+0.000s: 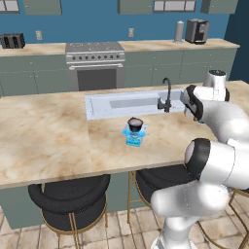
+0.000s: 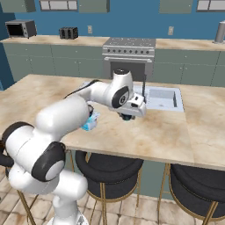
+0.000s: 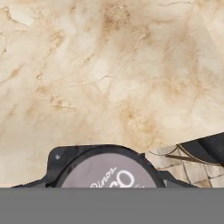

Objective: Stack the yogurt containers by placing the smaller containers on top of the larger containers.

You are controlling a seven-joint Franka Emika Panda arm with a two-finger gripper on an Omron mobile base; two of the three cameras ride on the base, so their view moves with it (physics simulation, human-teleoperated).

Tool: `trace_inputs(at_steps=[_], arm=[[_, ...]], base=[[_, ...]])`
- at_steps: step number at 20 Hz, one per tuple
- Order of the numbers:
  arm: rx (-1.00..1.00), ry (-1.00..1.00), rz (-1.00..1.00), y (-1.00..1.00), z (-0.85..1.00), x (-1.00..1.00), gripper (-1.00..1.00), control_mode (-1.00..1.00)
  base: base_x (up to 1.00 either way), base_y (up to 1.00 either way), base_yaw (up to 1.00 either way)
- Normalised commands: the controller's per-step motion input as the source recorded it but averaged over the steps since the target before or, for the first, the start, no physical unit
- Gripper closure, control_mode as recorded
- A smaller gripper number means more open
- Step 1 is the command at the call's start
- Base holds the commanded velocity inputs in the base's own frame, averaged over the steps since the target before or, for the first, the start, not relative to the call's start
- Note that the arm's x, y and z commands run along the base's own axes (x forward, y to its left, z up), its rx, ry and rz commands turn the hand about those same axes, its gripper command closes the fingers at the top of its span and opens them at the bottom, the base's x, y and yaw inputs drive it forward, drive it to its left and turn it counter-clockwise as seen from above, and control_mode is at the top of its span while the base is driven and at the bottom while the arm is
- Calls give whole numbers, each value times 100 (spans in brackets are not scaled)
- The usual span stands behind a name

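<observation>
Left base view shows the blue tub [image 1: 133, 139] standing flat on the counter [image 1: 48, 141], just on the near side of the sink [image 1: 126, 103]. A dark cup [image 1: 135, 123] stands upright on its lid, so the two have one vertical axis and the pale top of the cup faces the ceiling. In the right base view the tub [image 2: 90, 122] is partly hidden behind the forearm.

The gripper [image 2: 127, 117] hangs over the counter to the right of the tub and apart from it, near the faucet [image 1: 167, 92]. In the hand view a second dark cup [image 3: 109, 173] sits close at the bottom edge. Its grey-white printed top is turned to the camera, so its axis runs along the gripper, down toward the counter. Dark parts show on both sides of it. The jaws stand about half spread and seem to pinch this cup by its sides, though the tips themselves are hard to make out. Beyond it lie bare marble, the near counter edge and a stool [image 3: 203, 151].

The arm rises from the base, bends over the counter, and the wrist turns the hand downward above the surface
</observation>
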Motion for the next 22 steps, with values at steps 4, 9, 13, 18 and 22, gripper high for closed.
trace_inputs(at_steps=[4,9,13,18,22], arm=[[0,0,0,65,24,-49,100,-100],[0,0,0,63,21,-44,100,-100],[0,0,0,62,14,-26,100,-100],[0,0,0,59,20,-5,100,-100],[0,0,0,60,20,4,100,-100]], base=[[0,0,0],[0,0,0],[0,0,0],[0,0,0],[0,0,0]])
